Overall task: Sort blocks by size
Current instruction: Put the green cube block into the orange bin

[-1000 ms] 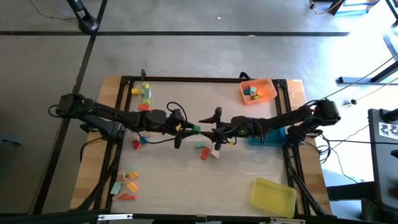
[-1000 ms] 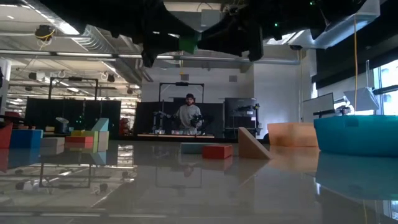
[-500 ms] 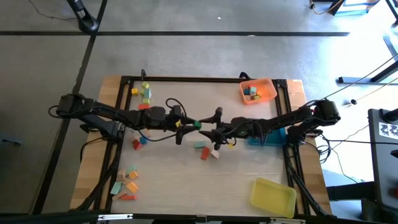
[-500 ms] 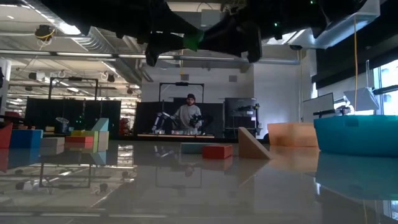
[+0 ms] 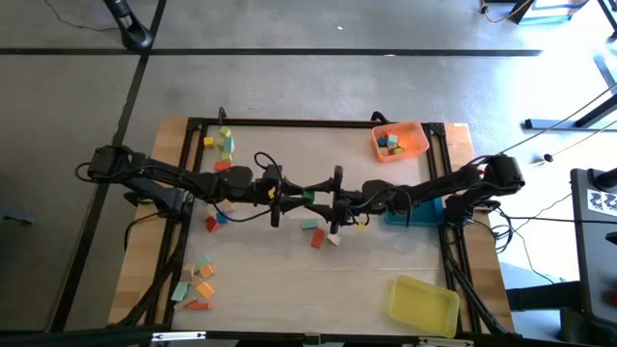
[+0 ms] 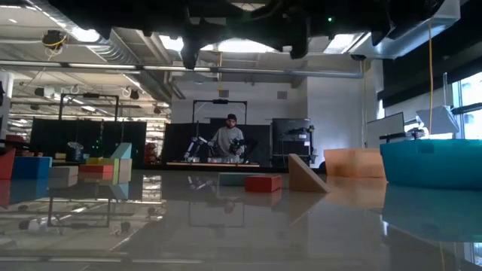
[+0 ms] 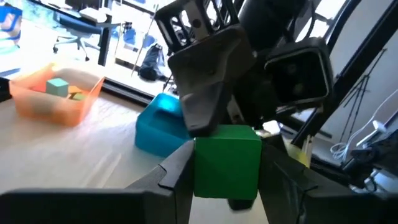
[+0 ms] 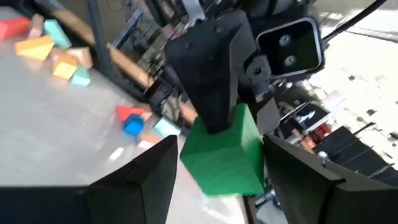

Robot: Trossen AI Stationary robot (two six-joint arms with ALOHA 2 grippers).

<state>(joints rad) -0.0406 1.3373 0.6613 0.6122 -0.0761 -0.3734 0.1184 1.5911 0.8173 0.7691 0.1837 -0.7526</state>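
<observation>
From above, the left claw (image 5: 289,194) and right claw (image 5: 326,200) now meet over the tabletop's (image 5: 289,280) middle, as close as a second ago, the green block (image 5: 307,197) between them. The low view hides it. Both wrist views show the green block (image 7: 227,160), clamped in the left claw and between the right claw's still-open fingers: likely a mid-air handover toward a tray.

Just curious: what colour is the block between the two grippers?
Green block, clearest in the left wrist view.
</observation>
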